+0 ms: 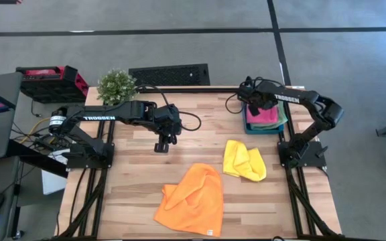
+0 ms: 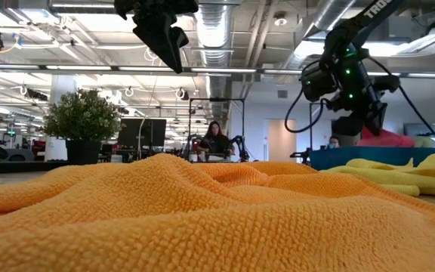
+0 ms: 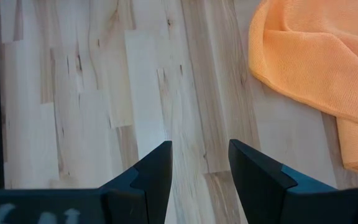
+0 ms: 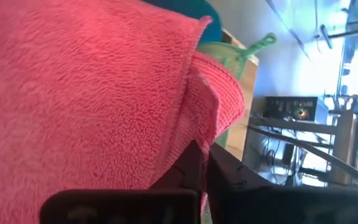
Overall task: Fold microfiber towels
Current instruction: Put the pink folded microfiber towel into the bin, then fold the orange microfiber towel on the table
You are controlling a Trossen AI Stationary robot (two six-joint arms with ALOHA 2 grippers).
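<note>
The hot pink towel [image 1: 263, 115] lies in the teal bin [image 1: 265, 130] at the table's far right, on the sage green towel [image 4: 238, 57]. My right gripper [image 1: 252, 102] is over the bin, shut on the pink towel [image 4: 92, 93]. The orange towel [image 1: 193, 199] lies crumpled on the table at the near middle. The yellow towel [image 1: 244, 161] lies bunched to its right. My left gripper [image 1: 161, 144] hangs open and empty above bare wood left of the orange towel [image 3: 316, 68]. My right gripper pinches a bunched fold of the pink towel [image 4: 191, 134] between its two shut fingers, coming from above the bin. One layer or several, I cannot tell. The rest of the towel lies in the bin on the green towel.
A potted plant [image 1: 116, 86] stands at the table's far left corner. Bare wood [image 1: 133, 167] lies between the left arm and the orange towel. People sit at desks in the room beyond the table [image 2: 214, 140].
</note>
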